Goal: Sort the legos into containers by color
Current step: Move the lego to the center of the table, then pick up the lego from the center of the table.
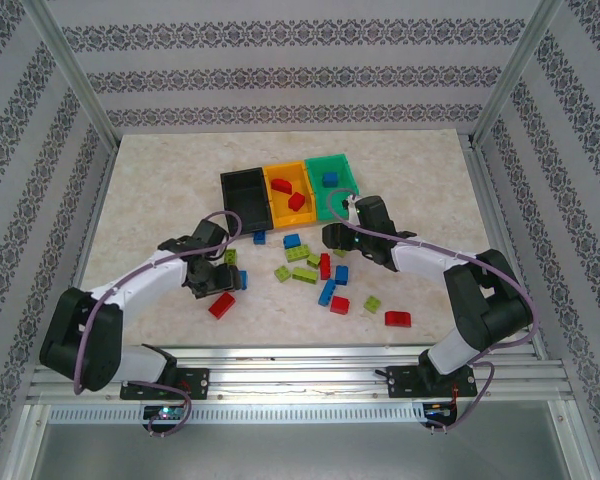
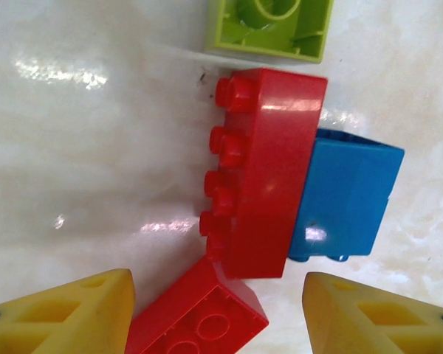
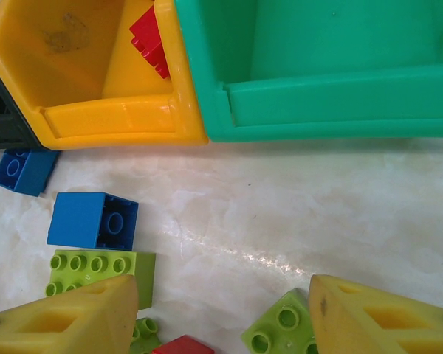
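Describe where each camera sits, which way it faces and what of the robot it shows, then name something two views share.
Top external: above and behind the arms, looking down on the table; both arms, left gripper and right gripper show.
Left wrist: on the left arm, facing down at a long red brick and a blue brick; its yellow fingertips show.
Right wrist: on the right arm, facing the orange-yellow bin and green bin; yellow fingertips show.
Shared: top and right wrist both see the orange-yellow bin.

Top edge cuts off the lime brick (image 2: 269, 29); the long red brick (image 2: 269, 169) hides part of the blue brick (image 2: 351, 192)
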{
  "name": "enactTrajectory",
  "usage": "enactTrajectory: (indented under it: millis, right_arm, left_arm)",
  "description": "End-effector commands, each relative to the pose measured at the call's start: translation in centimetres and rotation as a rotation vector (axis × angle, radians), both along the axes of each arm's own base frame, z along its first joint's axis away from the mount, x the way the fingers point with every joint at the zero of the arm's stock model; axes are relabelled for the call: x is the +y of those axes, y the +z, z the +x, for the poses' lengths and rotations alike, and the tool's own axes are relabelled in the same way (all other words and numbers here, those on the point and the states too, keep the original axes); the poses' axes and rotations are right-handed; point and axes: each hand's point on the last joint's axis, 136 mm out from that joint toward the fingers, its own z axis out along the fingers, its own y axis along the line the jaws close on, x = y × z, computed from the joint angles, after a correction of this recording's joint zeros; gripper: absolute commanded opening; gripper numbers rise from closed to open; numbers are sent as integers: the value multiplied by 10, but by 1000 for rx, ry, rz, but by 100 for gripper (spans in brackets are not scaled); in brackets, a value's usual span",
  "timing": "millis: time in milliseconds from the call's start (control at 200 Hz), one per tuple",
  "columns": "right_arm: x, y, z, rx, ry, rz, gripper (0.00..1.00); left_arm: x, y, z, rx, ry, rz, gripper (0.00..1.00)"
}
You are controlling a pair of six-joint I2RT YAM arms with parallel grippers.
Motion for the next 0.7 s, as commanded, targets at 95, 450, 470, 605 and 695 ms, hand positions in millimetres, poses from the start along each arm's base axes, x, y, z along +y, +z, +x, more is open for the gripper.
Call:
enactTrajectory:
  millis: [95,450,470,605,695]
  right_arm:
    - [-7,9,4,-28,-8,-2,63]
    - [-8,9,5,-21,-12,11,63]
    - [-8,9,4,-20,-12,12,63]
    - [-4,7,4,-9,-6,35,63]
    - [0,6,4,4,2,61,63]
  left_arm:
    - [9,-9,0,41,-38,100,62]
    - [20,-13,-1,50,-34,168,52]
    - [21,-11,0,45,-32,172,53]
    - [24,-2,0,4,-30,176,53]
    - [18,4,1,-21,-31,139,55]
